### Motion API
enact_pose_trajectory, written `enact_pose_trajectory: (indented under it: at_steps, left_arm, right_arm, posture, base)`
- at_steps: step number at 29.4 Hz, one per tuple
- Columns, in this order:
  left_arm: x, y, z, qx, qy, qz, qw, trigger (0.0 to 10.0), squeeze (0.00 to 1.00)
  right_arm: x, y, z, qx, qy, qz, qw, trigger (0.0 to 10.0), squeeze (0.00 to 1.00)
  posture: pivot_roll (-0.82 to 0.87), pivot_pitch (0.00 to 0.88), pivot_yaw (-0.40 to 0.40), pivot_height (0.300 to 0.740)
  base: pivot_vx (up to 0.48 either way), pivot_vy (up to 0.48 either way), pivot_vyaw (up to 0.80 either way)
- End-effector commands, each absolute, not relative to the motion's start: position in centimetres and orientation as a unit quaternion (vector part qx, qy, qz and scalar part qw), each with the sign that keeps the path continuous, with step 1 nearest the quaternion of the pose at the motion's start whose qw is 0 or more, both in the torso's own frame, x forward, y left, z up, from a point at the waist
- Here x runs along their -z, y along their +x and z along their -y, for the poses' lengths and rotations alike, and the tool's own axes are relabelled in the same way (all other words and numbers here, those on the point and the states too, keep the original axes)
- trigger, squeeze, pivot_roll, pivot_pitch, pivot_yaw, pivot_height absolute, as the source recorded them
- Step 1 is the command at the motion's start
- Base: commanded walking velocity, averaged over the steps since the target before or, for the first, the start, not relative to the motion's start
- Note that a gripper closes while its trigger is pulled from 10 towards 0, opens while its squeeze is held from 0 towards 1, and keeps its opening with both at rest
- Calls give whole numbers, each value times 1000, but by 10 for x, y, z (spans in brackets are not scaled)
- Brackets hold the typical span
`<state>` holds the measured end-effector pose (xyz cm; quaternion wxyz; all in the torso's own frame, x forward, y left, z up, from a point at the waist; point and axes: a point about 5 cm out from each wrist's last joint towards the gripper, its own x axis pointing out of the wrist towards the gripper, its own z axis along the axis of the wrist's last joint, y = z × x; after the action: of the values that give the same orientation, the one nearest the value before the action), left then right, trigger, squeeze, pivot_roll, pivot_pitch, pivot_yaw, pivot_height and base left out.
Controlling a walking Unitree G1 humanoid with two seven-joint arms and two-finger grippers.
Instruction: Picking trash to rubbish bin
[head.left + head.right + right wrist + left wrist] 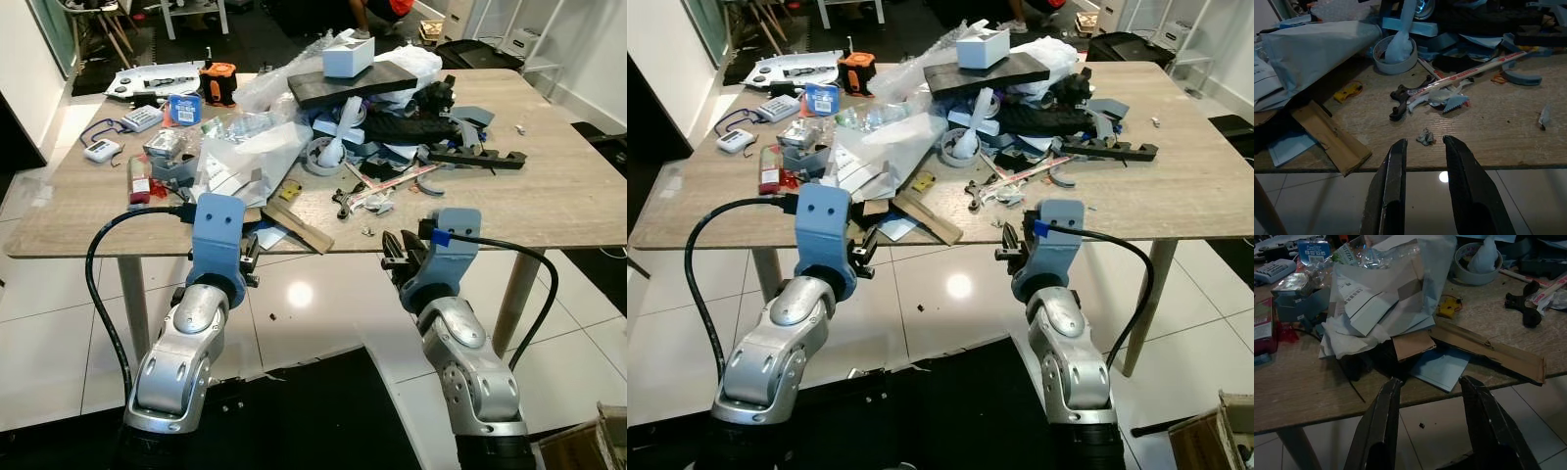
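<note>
This looks like a home workroom or office corner. A wooden table (549, 211) on glossy white floor tiles (313, 304) carries heaped clutter: a calculator (142, 118), a tape measure (217, 82), crumpled paper and plastic bags (245, 157), black foam pieces (348, 86). Chair legs (103, 34) stand at far left.

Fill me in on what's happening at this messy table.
The robot stands at the near edge of a wooden table heaped with clutter. Both arms are raised toward it, holding nothing. The left gripper is open, facing a pile of crumpled paper and a cardboard strip at the edge. The right gripper is open too, lined up on a small crumpled scrap. Nothing is picked up yet.
</note>
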<state>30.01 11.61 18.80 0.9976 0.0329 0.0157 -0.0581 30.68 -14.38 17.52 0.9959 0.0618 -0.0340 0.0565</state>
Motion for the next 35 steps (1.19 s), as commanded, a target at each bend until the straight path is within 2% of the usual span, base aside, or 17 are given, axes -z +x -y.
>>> enact_pose_trajectory:
  at_steps: [1, 9, 35]
  left_arm:
    - [-183, 300, -116, 58, 35, -22, 997, 10000, 0]
    - [-191, 301, -116, 66, 9, -6, 998, 10000, 0]
    - [-196, 297, -113, 83, -7, 9, 997, 10000, 0]
  right_arm:
    - [-174, 305, 145, -52, 66, 36, 996, 10000, 0]
    - [-177, 307, 143, -55, 70, 41, 995, 10000, 0]
    - [-201, 310, 147, -81, 58, 73, 992, 10000, 0]
  posture:
    - [30, 90, 30, 740]
    - [30, 92, 29, 740]
    - [34, 92, 24, 740]
  base:
    - [0, 0, 0]
    - [267, 0, 0]
    - [418, 0, 0]
